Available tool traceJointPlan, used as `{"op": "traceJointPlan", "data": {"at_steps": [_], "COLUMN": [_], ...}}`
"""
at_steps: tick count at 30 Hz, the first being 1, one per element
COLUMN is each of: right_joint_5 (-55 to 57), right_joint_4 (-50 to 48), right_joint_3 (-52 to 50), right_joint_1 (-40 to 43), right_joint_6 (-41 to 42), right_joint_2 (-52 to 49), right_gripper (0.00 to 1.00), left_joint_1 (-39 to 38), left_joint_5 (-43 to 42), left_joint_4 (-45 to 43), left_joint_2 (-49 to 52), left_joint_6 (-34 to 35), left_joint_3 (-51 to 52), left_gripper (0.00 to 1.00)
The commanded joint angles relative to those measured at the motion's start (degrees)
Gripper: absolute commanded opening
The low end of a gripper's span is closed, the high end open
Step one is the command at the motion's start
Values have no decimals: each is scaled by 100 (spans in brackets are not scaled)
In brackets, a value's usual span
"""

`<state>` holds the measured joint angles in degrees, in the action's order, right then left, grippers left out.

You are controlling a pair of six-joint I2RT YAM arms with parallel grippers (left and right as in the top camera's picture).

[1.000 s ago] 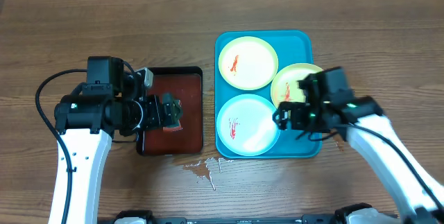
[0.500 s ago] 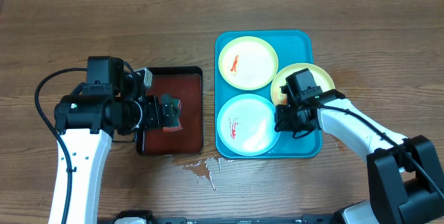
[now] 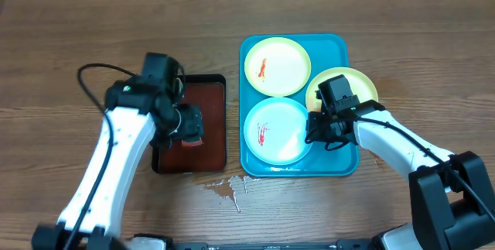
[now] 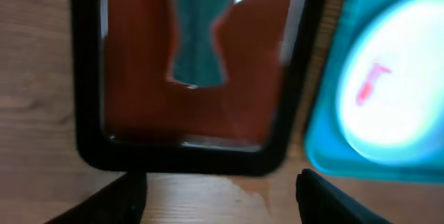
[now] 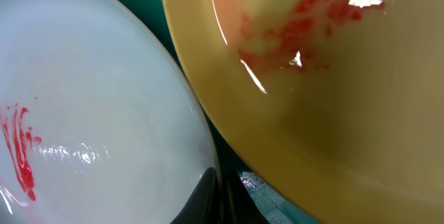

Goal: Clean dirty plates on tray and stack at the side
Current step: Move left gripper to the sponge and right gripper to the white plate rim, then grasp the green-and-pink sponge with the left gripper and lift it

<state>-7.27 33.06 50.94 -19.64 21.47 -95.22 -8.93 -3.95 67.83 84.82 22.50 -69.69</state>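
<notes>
The turquoise tray holds three plates. A yellow-green plate with a red smear lies at the back. A second yellow-green plate overhangs the right rim, and its smeared face fills the right part of the right wrist view. The blue-white plate with red streaks lies at the front. My right gripper is shut on this plate's right rim. My left gripper hovers over the dark red tray, open and holding nothing. Its fingers stand apart above the tray.
A black-rimmed dark red tray lies left of the turquoise one, with a teal pad in it. A wet spill spreads on the wood in front of both trays. Bare wood-grain tabletop surrounds them.
My right gripper has gone from open to shut at the blue-white plate's rim, and the plates have shifted slightly. My left arm has swung its elbow rightward, its jaws narrowing a little.
</notes>
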Motion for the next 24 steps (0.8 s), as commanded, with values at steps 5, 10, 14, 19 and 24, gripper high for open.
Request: {"op": "traceJointPlan", "data": {"at_steps": [5,10,14,19,24], "right_joint_5": [168,166,166,166,166], "right_joint_4": [-2,0,24,24,92], "right_joint_3": [-9,-9,-9,-9,-9], "right_joint_1": [-13,-13,-13,-13,-13], "right_joint_6": [109,109,109,109,109], "right_joint_2": [-13,-11,-11,-11,-11], "right_gripper": [4,4,4,4,4], "left_joint_1": [-4,-11,-11,-4,-4], "left_joint_5": [461,63,-4,-37,9], "left_joint_4": [-538,-988,-1204,-1318,-809], "left_joint_2": [1204,2037,2496,2509,2343], "left_joint_6": [361,-7,0,-68,-243], "left_joint_3": [48,48,48,7,-389], "left_gripper": [62,45,4,4,4]}}
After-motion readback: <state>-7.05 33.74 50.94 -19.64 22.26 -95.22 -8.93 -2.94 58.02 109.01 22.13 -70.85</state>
